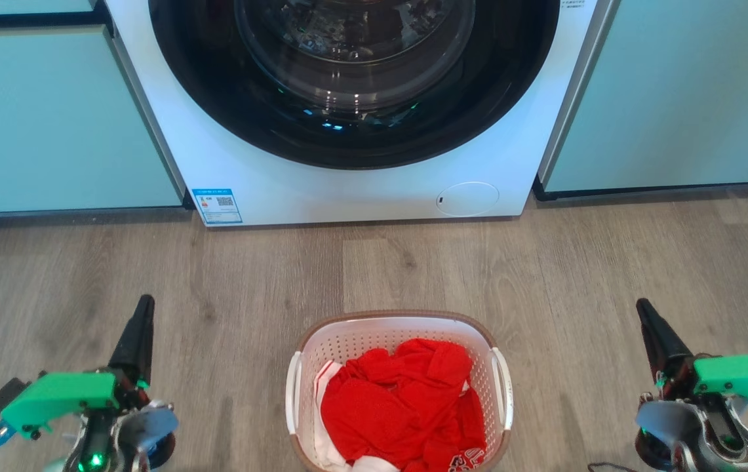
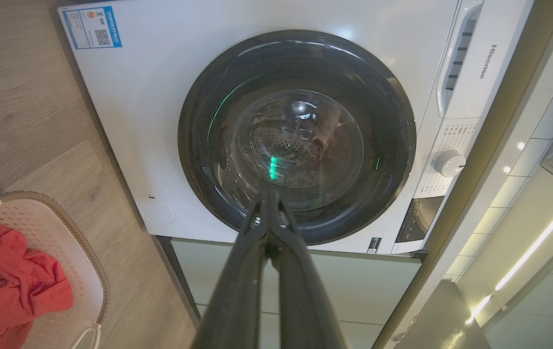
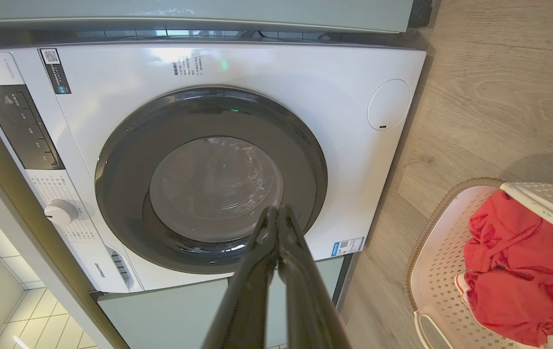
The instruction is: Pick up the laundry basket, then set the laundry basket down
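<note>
A white washing machine [image 1: 347,190] with a dark round glass door is seen behind a grey wood-grain floor [image 1: 249,275]. On this floor the laundry basket [image 1: 392,316] is placed between the two grippers and well apart from both. Its long axis is judged to run side to side. Its walls are white perforated plastic and its rim is brown. Soft red clothes [image 1: 406,400] are held inside. One white handle [image 1: 292,393] is turned to the left gripper [image 1: 144,305], the other to the right gripper [image 1: 642,308]. Neither arm is clearly nearer. Both finger pairs are pressed together, empty.

A white washing machine [image 1: 347,190] between pale-green cabinets [image 1: 52,124] on wood-look floor [image 1: 413,269].
</note>
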Tool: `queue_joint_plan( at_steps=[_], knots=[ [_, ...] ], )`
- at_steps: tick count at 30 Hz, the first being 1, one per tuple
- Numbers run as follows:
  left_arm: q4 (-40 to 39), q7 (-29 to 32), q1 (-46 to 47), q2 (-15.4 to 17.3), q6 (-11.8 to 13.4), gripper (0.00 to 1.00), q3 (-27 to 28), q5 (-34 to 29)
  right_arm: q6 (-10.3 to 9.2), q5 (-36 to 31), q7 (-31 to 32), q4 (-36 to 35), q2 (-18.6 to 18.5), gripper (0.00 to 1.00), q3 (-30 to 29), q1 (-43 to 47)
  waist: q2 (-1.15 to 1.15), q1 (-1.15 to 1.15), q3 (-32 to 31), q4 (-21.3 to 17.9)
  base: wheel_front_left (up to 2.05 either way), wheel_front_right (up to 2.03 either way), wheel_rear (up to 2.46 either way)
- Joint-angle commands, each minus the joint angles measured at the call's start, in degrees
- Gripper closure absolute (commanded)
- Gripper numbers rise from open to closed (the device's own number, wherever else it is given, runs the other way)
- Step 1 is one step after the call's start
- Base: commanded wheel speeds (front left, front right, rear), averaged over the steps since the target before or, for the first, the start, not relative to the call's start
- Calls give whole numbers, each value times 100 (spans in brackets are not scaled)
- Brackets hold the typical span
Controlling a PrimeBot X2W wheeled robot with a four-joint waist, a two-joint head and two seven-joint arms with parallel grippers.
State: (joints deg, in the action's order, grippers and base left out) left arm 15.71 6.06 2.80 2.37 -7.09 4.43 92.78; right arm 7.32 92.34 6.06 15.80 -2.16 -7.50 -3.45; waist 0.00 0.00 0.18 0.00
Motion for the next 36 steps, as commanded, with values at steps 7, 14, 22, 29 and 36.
queue_joint_plan(
  at_steps=[7,14,22,29,36],
  knots=[
    [295,-43,-217,-54,5,0,-43,-21,0,-13,-37,307,19,0,63,179,0,0,0,0,0,0,0],
    [177,-160,-236,-48,4,0,-88,-142,1,-95,-155,251,14,0,143,192,0,0,-1,-2,0,0,0],
    [8,-278,-216,-42,52,0,-101,-471,2,-409,-273,185,9,0,145,179,0,0,-3,-6,0,0,0],
    [-219,-395,-174,-36,158,0,-164,-1038,3,-916,-390,19,4,0,141,157,0,0,-2,-10,0,0,0],
    [-431,-512,-145,-30,301,0,-307,-1777,4,-1738,-508,-259,-1,0,216,146,0,0,2,-6,0,0,0]
  ],
)
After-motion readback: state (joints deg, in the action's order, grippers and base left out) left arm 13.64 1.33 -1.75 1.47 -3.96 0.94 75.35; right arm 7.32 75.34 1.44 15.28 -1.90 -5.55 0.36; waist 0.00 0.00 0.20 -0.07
